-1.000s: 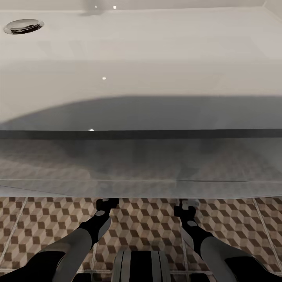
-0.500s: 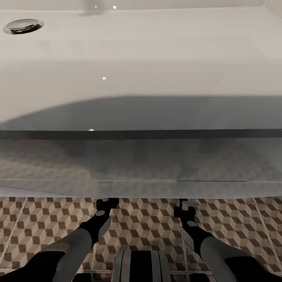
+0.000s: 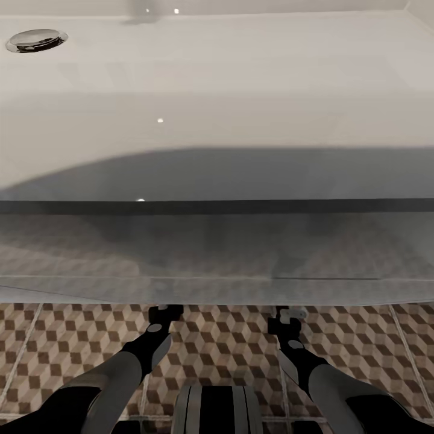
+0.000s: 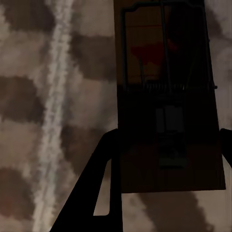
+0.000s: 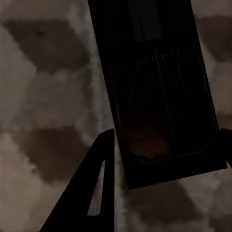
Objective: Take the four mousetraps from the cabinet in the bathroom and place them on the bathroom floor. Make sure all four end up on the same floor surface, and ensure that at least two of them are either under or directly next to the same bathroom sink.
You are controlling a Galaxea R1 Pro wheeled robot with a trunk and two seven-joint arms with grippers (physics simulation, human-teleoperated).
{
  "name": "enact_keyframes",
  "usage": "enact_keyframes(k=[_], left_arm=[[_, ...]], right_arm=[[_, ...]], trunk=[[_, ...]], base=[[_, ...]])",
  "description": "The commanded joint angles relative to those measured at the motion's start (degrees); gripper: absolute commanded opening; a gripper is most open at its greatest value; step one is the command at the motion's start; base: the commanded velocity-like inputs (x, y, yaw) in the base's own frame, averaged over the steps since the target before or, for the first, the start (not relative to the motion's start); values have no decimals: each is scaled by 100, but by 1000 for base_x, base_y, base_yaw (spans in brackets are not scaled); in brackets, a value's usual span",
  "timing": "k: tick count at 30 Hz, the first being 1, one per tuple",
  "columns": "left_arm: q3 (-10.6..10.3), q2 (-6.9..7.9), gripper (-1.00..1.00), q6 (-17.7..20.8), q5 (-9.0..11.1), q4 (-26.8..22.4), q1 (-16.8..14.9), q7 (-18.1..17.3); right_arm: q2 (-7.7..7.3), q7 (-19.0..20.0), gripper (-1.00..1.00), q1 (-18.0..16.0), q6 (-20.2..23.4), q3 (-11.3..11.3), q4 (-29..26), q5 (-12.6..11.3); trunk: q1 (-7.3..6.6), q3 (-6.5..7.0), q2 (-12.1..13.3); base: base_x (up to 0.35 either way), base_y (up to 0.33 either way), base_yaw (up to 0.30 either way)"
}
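Note:
In the left wrist view a brown wooden mousetrap [image 4: 169, 96] with dark wire parts sits between the fingers of my left gripper [image 4: 169, 133], which touch its two long edges. It hangs just above the cube-patterned bathroom floor [image 4: 43, 121]. My right gripper [image 5: 167, 133] is shut the same way on a second mousetrap [image 5: 159, 96], dark in shadow and slightly skewed. From the head, both grippers [image 3: 166, 313] [image 3: 288, 314] point down at the floor [image 3: 223, 343], right at the front edge of the white sink [image 3: 217, 90]. The cabinet's front is in view.
The sink's chrome drain [image 3: 36, 40] lies at the far left. The glossy white vanity front [image 3: 217, 259] below the basin overhangs the grippers and mirrors the tiles. My base [image 3: 216, 410] is at the bottom middle.

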Motion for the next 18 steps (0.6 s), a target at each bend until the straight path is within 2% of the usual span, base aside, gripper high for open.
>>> enact_keyframes(k=[1, 8, 18], left_arm=[[15, -11, -100, -13, -48, 5, -3, 33], [21, -99, -100, -9, -170, 4, -3, 38], [23, -149, -100, -2, -198, -6, -3, 41]], right_arm=[[0, -12, -100, -3, -25, 36, 6, -51], [0, -12, -100, -3, -42, 36, 6, -50], [-7, -12, -100, -3, -54, 36, 0, -43]], trunk=[[-1, -3, -1], [-1, -3, -1], [-1, -3, -1]], base=[[0, 0, 0], [0, 0, 0], [0, 0, 0]])
